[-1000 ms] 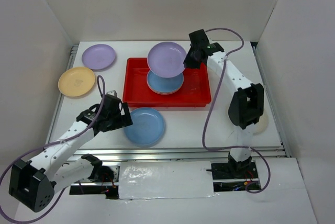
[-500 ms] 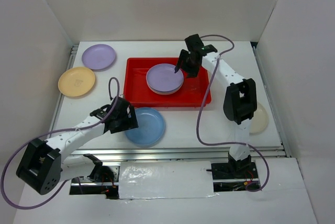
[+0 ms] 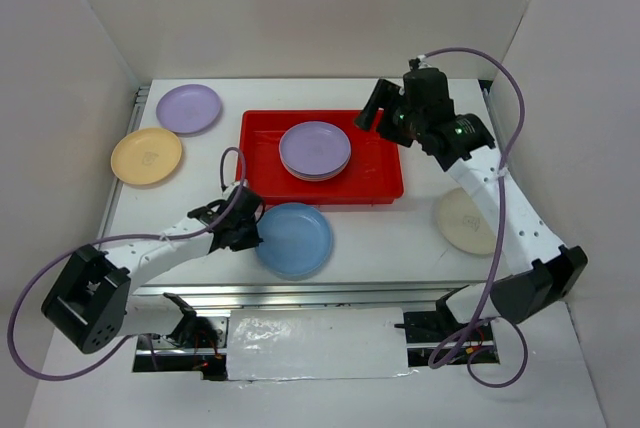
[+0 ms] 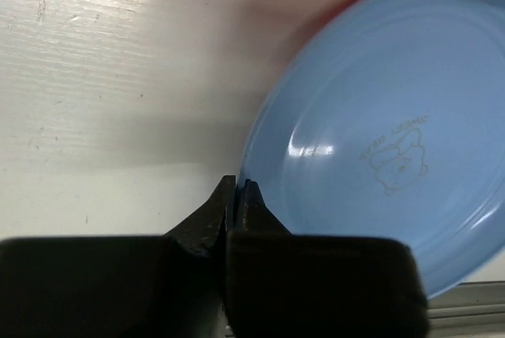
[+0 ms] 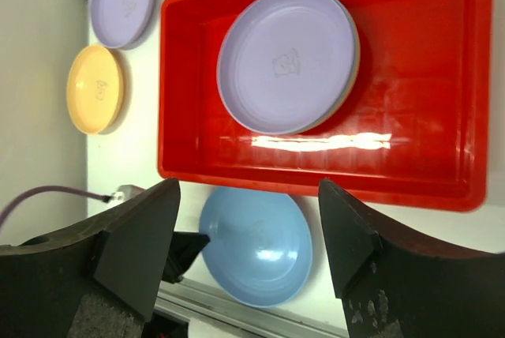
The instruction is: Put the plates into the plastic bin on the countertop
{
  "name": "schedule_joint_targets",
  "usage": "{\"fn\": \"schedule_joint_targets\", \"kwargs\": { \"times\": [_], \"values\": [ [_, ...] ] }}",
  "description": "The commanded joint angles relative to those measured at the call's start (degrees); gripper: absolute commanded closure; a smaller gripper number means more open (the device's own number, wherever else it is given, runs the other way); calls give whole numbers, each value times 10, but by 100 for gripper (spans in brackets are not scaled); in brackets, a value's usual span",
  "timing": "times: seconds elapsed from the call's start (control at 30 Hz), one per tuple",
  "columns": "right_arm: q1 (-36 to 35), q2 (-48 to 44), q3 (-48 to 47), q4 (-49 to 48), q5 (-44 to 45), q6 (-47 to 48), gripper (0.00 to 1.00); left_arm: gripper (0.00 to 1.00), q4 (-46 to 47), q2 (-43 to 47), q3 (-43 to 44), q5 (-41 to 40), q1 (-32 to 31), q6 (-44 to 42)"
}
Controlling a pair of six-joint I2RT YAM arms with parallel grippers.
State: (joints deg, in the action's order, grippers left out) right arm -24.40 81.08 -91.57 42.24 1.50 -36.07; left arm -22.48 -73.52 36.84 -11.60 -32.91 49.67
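I find the left gripper (image 4: 237, 196) pressed together on the near rim of the blue plate (image 3: 293, 240), which lies flat on the countertop (image 3: 400, 238) straight ahead of its fingers. The red bin (image 3: 385, 193) sits just beyond that plate. The right gripper (image 3: 378, 113) hangs spread and empty. Under and to its left, a lilac plate (image 3: 315, 148) tops the stack in the bin. In my judgement these plates are light, stiff and slick, so the thin raised rim is the only sound hold, and a flat pinch may slip. A second lilac plate (image 3: 189, 108) and an orange-yellow plate (image 3: 147, 155) lie well off to the left gripper's far left. Compared with half a second ago, the right gripper has left the stack and drawn back rightward, uncovering a cream plate (image 3: 465, 220). The blue plate has shifted slightly right.
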Motion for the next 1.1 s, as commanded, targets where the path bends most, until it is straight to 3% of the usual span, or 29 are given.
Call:
{"fn": "schedule_joint_targets", "kwargs": {
  "times": [0.0,0.13,0.27,0.43,0.6,0.73,0.77,0.83,1.07],
  "values": [
    [6,-21,46,-18,18,14,22,100,-48,28,9,-44,-27,23],
    [17,-68,66,-15,18,19,22,100,-126,103,39,-78,-51,36],
    [47,-102,74,-7,12,26,21,100,-183,183,117,-38,-66,-1],
    [108,-131,84,-10,-27,31,21,100,-233,195,255,-53,-66,-34],
    [169,-143,107,-21,-71,30,19,100,-221,66,373,-102,-11,-54],
    [206,-159,138,-24,-94,28,16,100,-175,-78,488,-61,54,-78],
    [211,-164,143,-29,-98,28,7,100,-171,-140,512,-55,73,-87],
    [226,-182,162,-32,-109,27,7,100,-166,-230,592,-30,90,-96],
    [239,-209,191,-31,-123,31,6,100,-223,-405,789,-16,119,-108]
  ]
}}
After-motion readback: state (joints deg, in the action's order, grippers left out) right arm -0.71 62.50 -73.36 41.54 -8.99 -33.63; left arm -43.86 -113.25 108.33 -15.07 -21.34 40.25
